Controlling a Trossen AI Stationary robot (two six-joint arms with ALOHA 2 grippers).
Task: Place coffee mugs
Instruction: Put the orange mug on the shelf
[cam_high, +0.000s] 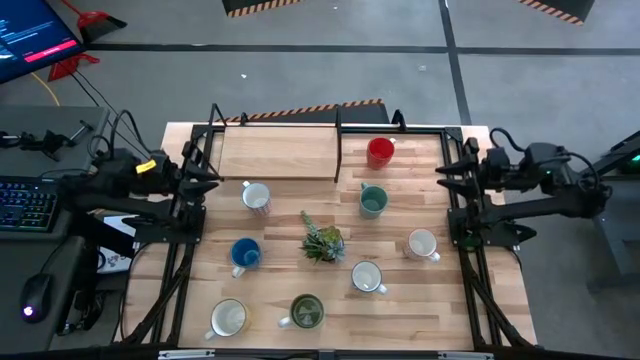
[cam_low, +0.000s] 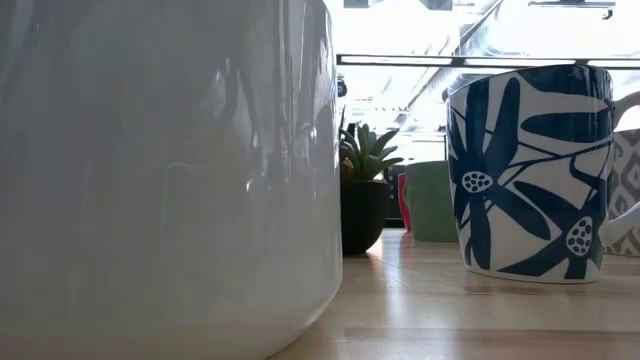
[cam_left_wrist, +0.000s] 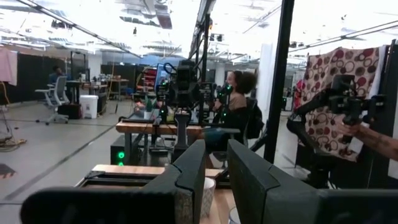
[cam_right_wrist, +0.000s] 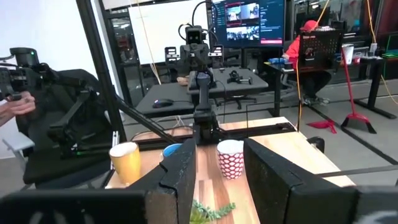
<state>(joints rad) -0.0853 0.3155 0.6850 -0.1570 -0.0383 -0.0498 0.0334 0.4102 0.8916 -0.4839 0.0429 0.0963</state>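
Eight mugs stand upright on their bases on the wooden table. In the high view they are red, teal, white patterned, blue, two white, cream and olive. My left gripper hovers open at the table's left edge. My right gripper hovers open at the right edge. Neither is near a mug. The left wrist view shows open fingers; the right wrist view also shows a gap, with the patterned mug beyond.
A small spiky plant stands mid-table among the mugs. A raised wooden board covers the far left part. Black frame rails run along both sides. A white mug and a blue-flowered mug fill the low view. A person's hand shows beyond the table.
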